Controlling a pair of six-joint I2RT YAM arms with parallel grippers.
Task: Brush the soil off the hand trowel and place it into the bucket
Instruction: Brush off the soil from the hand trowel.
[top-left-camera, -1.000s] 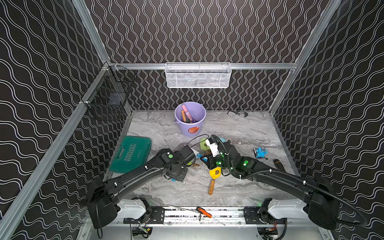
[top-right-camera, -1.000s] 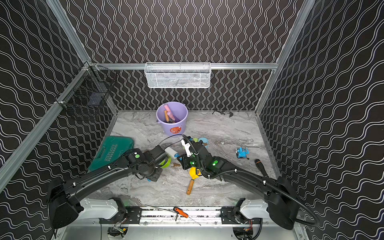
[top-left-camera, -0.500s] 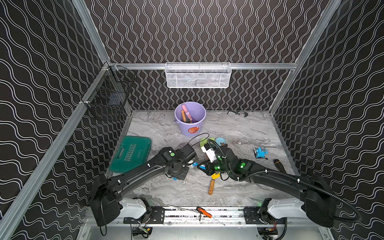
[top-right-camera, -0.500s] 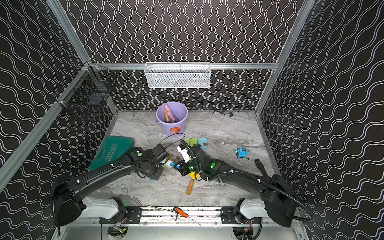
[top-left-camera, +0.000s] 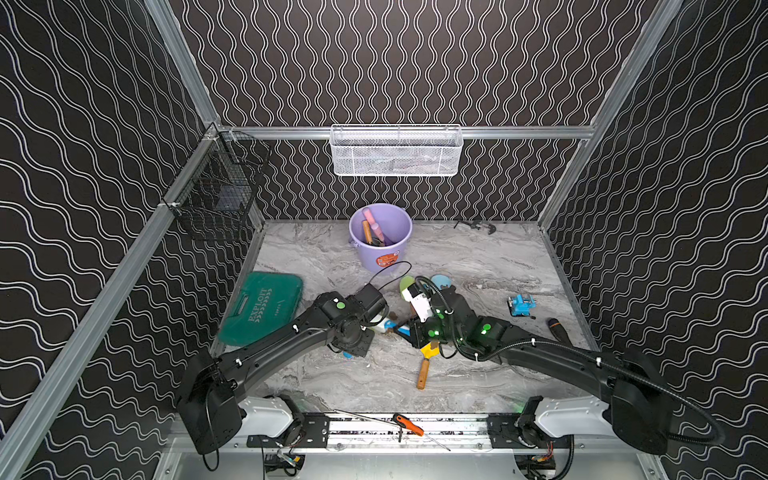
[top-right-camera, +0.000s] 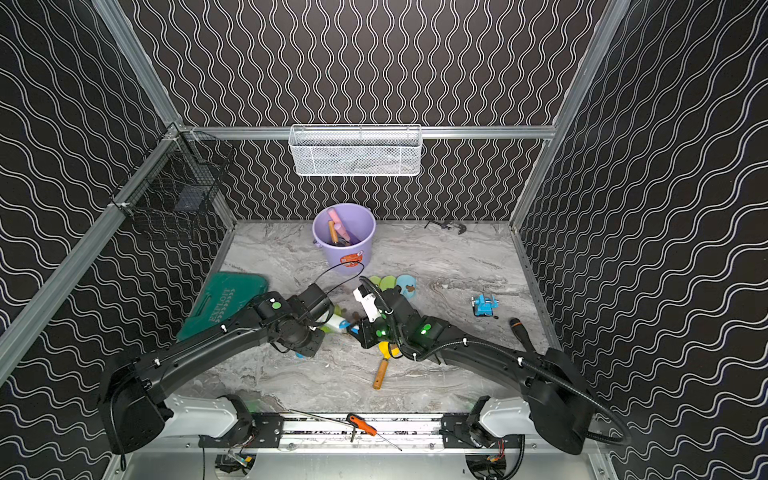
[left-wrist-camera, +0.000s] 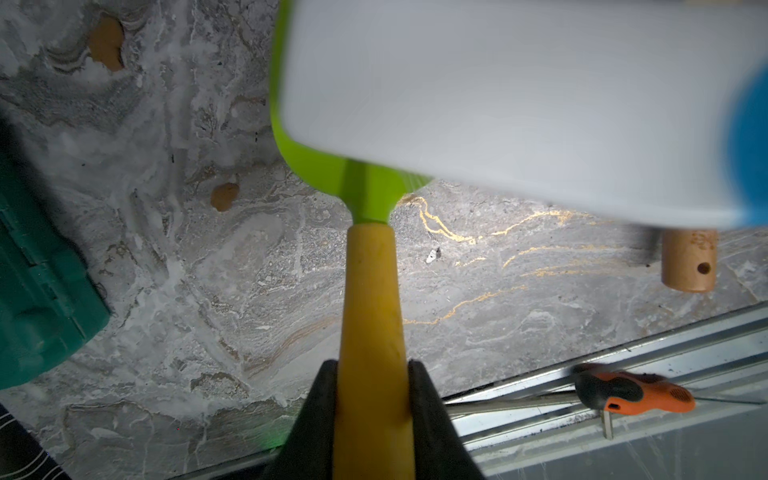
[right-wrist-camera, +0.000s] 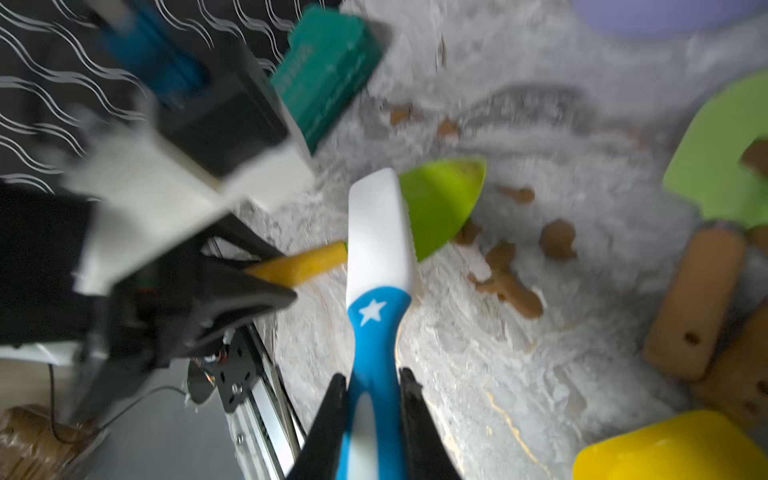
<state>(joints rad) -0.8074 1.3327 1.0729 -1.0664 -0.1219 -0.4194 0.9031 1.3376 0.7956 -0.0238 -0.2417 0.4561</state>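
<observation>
Since the earlier frame, the right arm (top-left-camera: 540, 353) had shifted slightly toward frame bottom, setting the brush (right-wrist-camera: 380, 232) over the hand trowel (left-wrist-camera: 370, 299) blade at frame centre. Left fingers (left-wrist-camera: 316, 415) were clamped on its yellow handle, right fingers (right-wrist-camera: 415, 436) on the brush handle. Soil (right-wrist-camera: 507, 282) clumps lay on the worktop (top-left-camera: 457, 257) beside the blade. Bucket (top-left-camera: 370, 249) stood beyond, upper centre.

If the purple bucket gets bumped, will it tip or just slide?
Likely slides: the bucket looks like light plastic on a smooth marbled table. Tipping seems unlikely, since it stands wide and upright, with tools inside adding weight.
</observation>
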